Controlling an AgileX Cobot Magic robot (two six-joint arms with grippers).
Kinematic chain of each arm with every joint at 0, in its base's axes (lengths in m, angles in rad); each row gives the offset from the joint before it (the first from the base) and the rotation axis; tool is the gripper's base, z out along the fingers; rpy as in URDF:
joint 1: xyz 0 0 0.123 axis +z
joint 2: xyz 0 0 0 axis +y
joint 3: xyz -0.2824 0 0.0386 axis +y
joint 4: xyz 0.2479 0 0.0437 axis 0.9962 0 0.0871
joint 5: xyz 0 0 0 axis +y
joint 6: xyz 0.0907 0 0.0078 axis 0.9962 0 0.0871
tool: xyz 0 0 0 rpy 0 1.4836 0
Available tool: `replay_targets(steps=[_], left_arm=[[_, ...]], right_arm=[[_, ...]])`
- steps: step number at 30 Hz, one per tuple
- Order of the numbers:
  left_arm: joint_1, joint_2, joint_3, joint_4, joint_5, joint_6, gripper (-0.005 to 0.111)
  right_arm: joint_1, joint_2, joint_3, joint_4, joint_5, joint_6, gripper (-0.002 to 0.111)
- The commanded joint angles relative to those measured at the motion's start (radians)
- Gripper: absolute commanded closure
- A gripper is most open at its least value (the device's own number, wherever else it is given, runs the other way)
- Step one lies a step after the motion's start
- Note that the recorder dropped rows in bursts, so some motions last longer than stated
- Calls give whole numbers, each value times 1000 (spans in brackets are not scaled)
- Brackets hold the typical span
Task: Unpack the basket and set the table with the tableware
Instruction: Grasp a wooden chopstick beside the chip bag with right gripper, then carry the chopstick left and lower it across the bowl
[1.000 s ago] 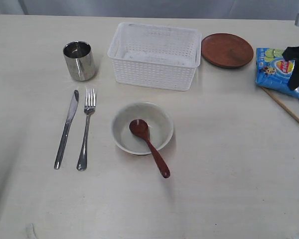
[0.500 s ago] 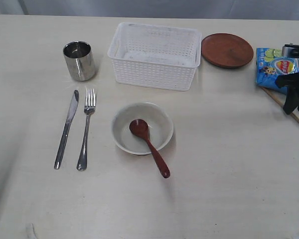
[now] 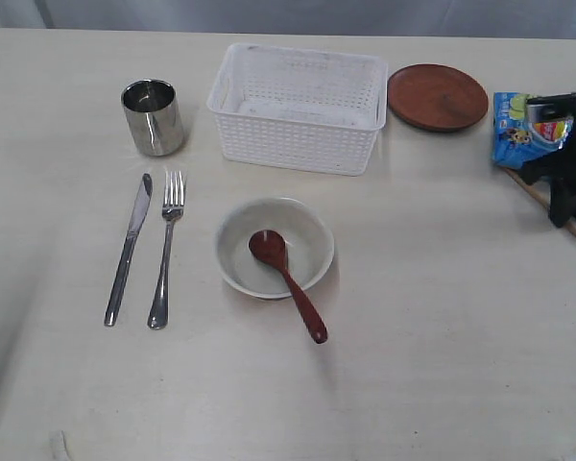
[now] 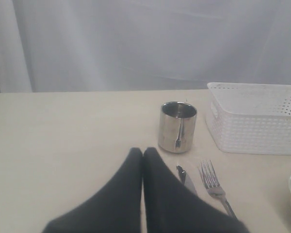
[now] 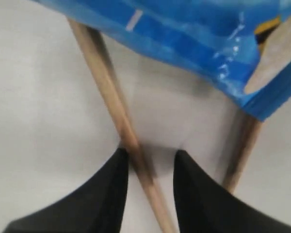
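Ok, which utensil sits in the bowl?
The wooden spoon: its head rests inside the bowl, while the knife and fork lie flat on the table.

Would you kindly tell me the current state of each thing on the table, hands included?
basket, upright, empty
cup, upright
knife, lying flat
fork, lying flat
bowl, upright, holding the spoon's head
spoon, leaning on the bowl's rim
plate, flat, bare
chip bag, lying over the chopsticks
chopsticks, flat, partly under the bag
left hand, shut, empty
right hand, open astride one chopstick
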Motion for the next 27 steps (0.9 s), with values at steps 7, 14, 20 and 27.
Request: replay_targets(steps=[7, 14, 20, 27], left_arm=[[-1, -4, 3, -3, -11, 0, 107], [-1, -4, 3, -3, -11, 0, 107], [-1, -4, 3, -3, -11, 0, 107], [-1, -4, 3, -3, -11, 0, 107]], right_arm=[[113, 39, 8, -174, -71, 188, 109], [139, 4, 8, -46, -21, 110, 109], [192, -114, 8, 177, -20, 10, 109], [316, -253, 8, 238, -15, 21, 109]])
